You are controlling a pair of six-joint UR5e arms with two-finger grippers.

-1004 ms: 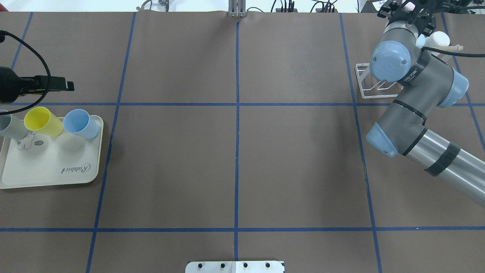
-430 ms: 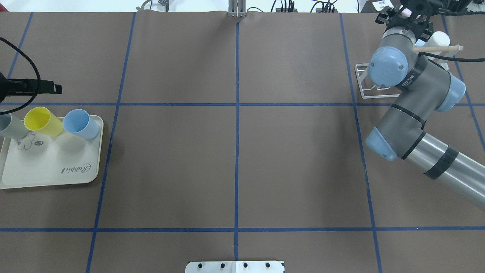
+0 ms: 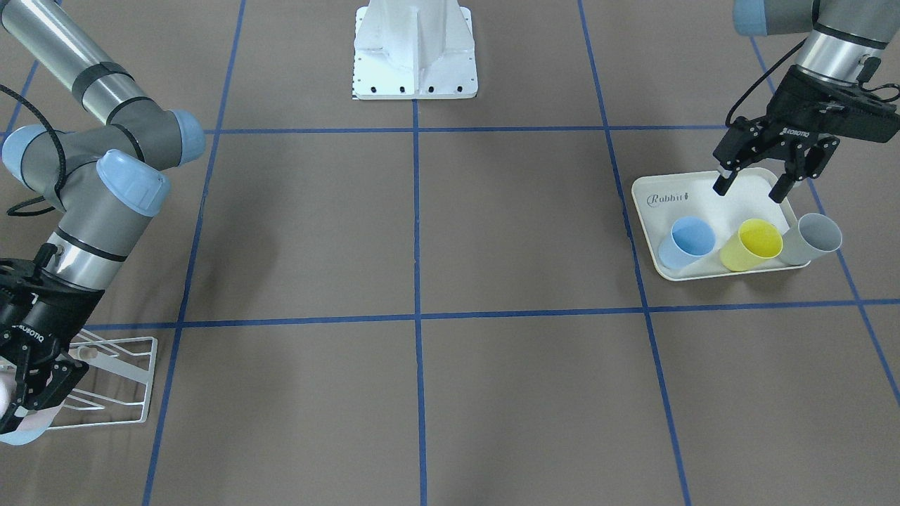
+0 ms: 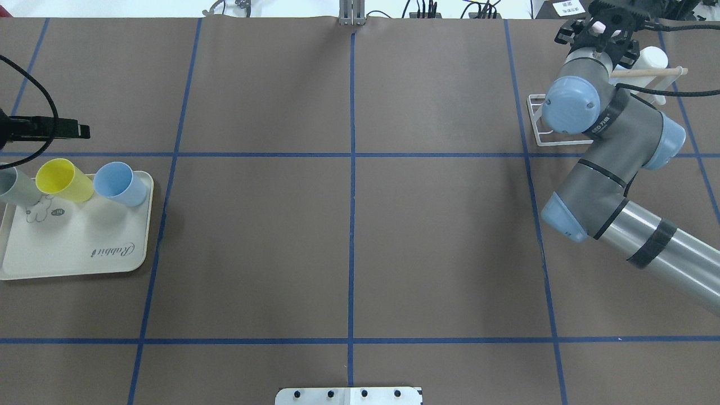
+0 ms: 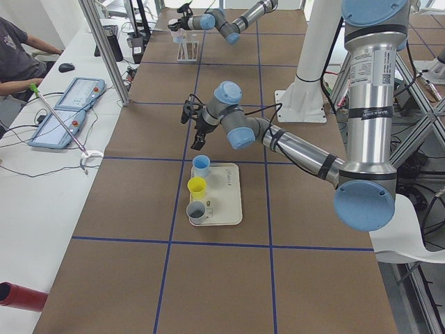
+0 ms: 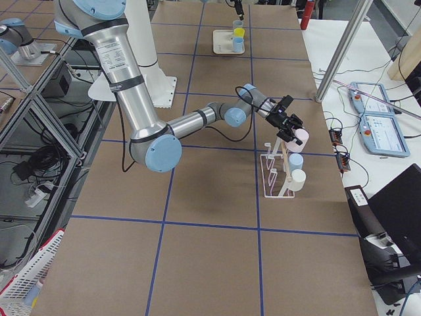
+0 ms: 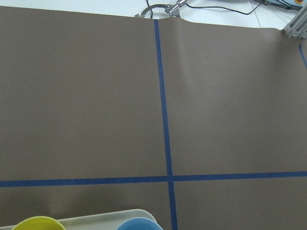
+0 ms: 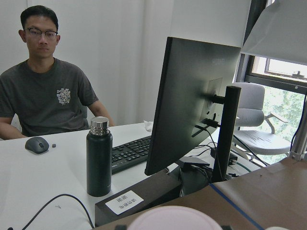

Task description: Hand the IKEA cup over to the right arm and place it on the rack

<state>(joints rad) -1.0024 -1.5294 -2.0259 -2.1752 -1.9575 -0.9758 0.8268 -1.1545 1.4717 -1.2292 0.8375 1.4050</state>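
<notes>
Currently the right fingers [image 3: 53, 386] are clamped on a pink cup [image 6: 299, 139], held at the upper end of the white wire rack [image 6: 276, 168], right of centre in the right-side view. Recommended: align the cup with a free prong, keep it clear of the light-blue cup [image 6: 296, 160] and white cup [image 6: 298, 179] on the rack, and release only once seated. The left fingers [image 3: 725, 179] stand apart above the cream tray [image 3: 703, 186], upper right of the front view. The tabletop [image 4: 253, 253] is brown with a blue tape grid. Beyond it, a person [image 8: 45, 91] sits at a white desk with a monitor [image 8: 192, 105].
</notes>
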